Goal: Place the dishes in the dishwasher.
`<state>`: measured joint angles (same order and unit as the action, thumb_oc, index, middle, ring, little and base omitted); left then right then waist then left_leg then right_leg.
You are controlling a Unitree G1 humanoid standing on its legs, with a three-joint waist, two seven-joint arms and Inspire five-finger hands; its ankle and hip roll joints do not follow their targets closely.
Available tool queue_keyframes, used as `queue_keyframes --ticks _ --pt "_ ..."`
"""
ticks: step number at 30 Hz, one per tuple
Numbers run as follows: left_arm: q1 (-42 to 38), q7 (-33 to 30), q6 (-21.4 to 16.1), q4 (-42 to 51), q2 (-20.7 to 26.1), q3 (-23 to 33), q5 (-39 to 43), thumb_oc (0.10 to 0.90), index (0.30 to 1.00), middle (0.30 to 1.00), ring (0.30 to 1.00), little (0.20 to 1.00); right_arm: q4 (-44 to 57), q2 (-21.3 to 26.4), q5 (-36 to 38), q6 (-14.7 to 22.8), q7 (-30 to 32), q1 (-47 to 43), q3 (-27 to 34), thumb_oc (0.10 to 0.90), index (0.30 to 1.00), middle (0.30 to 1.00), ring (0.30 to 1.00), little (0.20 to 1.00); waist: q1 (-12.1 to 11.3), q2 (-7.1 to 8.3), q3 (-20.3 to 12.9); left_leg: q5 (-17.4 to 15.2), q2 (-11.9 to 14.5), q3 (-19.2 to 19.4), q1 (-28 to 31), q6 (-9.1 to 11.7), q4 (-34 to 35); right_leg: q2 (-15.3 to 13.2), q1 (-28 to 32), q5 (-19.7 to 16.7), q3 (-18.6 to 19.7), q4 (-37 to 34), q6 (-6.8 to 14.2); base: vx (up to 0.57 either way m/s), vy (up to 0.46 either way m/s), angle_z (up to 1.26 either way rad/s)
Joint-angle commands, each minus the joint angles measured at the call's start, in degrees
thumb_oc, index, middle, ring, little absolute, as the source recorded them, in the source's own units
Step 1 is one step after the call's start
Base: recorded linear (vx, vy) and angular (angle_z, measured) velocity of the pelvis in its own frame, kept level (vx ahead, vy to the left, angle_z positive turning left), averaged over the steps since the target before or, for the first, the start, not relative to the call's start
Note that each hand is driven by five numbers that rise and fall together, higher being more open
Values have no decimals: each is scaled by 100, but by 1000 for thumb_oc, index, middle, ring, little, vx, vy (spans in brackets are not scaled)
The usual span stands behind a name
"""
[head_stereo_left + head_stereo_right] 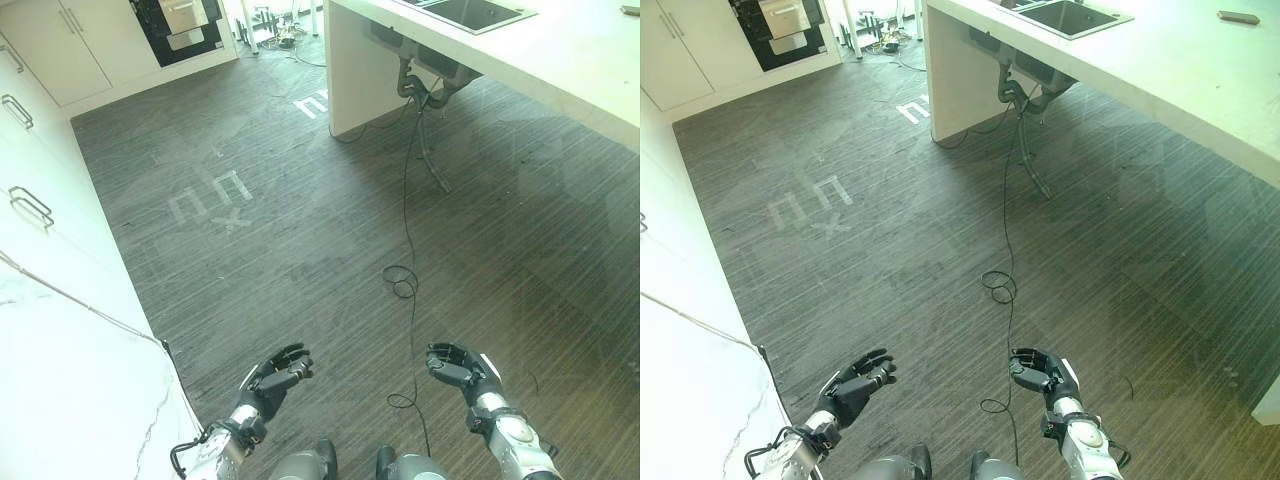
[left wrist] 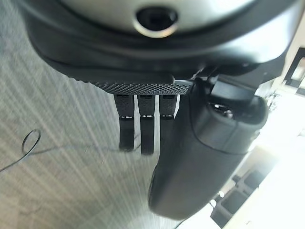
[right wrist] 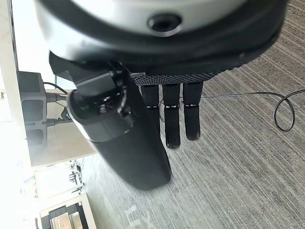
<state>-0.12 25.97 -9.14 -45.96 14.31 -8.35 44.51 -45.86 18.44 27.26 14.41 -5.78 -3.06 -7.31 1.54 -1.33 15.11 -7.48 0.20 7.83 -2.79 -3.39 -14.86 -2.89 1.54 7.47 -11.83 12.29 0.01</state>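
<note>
Inspector: Checking hands first. Left hand (image 1: 278, 375)?

Recorder: Low and near, left of centre, held above the grey floor (image 1: 300, 250). Fingers (image 2: 147, 129) half curled, side by side, slightly apart from the thumb (image 2: 200, 157). Holding nothing.

Inspector: Right hand (image 1: 455, 365)?

Recorder: Low and near, right of centre, well apart from the left, also over bare floor. Fingers (image 3: 172, 119) curled towards the thumb, close together, clamped on nothing.

Inspector: Dishes and dishwasher?

Recorder: Cannot tell. Dark appliance (image 1: 180, 25) noted at far left, set among white cabinets (image 1: 60, 45); not clear whether a dishwasher. Small dark oblong item (image 1: 1238, 17) lying on the white counter (image 1: 560, 60) at far right, too small to identify.

Inspector: Remaining fixtures?

Recorder: Sink (image 1: 475, 12) set into that counter, far right, with pipes (image 1: 425, 90) hanging beneath. White drawers with metal handles (image 1: 30, 205) along the left side. White marbled worktop (image 1: 60, 380) at near left. Pale tape marks (image 1: 215, 197) on the floor, centre left; a second set (image 1: 312, 102) farther off, near the counter's end.
</note>
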Motion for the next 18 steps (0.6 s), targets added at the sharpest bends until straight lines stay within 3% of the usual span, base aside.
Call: queue_keyframes --ticks 1,7,16,18 --pt "-165 101 -223 393 -50 -73 -295 800 900 900 900 900 333 212 231 314 -119 -153 113 800 900 900 900 900 63 -130 -139 -1076 321 269 412 271 -233 -143 72 1041 -213 490 194 0 0 0" --pt "-169 -220 144 89 -140 -11 93 800 900 900 900 900 186 187 162 231 106 -96 50 800 900 900 900 900 117 -131 -129 -963 346 254 269 260 -233 -97 -46 964 -181 490 132 1 -15 2" --pt "-298 -426 -171 -359 -210 -220 -782 800 900 900 900 900 -122 158 275 339 149 -123 -45 800 900 900 900 900 195 -143 -49 -972 453 191 294 361 -233 9 52 1084 -191 490 72 59 -73 11" --pt "-341 -590 -289 -394 -178 -255 -982 800 900 900 900 900 -80 176 294 382 140 -148 -83 800 900 900 900 900 233 -179 -47 -818 529 186 172 408 -233 58 -26 1015 -239 490 -7 11 -126 9"
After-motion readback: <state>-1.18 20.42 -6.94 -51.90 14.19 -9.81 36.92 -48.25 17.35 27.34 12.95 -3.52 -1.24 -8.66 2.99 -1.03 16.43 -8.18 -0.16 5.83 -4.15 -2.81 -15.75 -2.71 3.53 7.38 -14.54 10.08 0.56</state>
